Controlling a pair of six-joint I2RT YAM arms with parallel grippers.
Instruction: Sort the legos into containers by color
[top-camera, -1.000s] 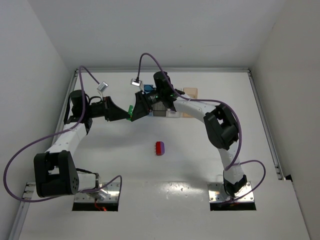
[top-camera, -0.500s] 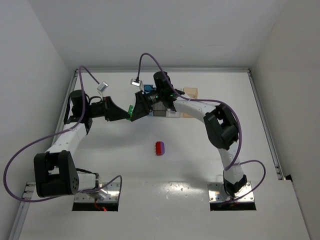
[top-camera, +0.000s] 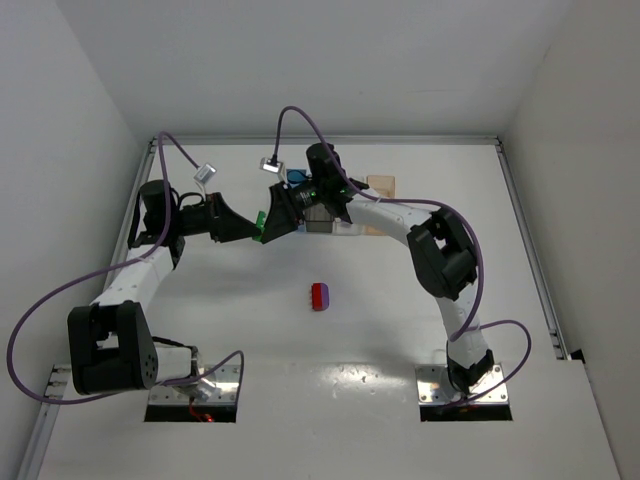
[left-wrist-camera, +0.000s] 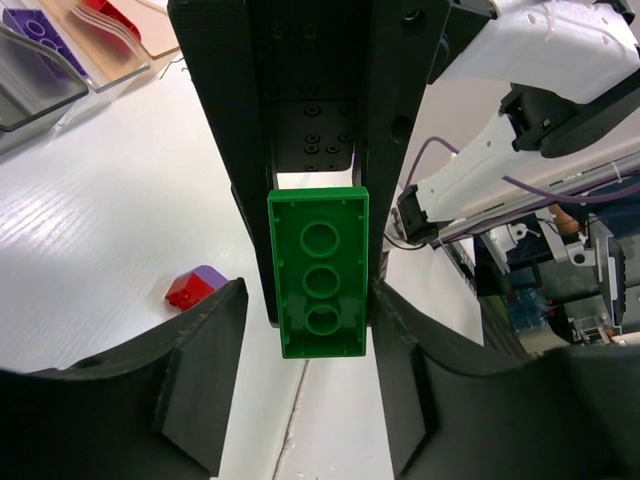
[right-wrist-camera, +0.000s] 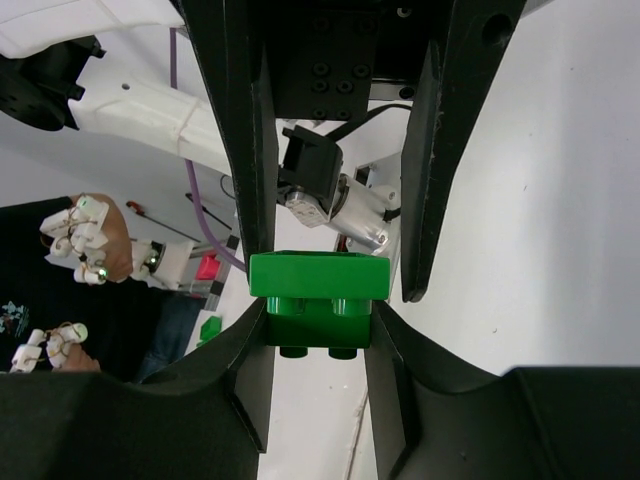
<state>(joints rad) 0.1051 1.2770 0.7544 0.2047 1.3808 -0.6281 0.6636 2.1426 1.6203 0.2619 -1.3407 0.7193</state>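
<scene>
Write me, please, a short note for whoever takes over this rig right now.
Left gripper: open around the green brick, not gripping it.
Right gripper: shut on the green brick, held in mid-air above the table.
Done: one purple brick in the clear bin, one red brick in the bin beside it.
Left: bin the green brick, then the red and purple pair lying on the table.
</scene>
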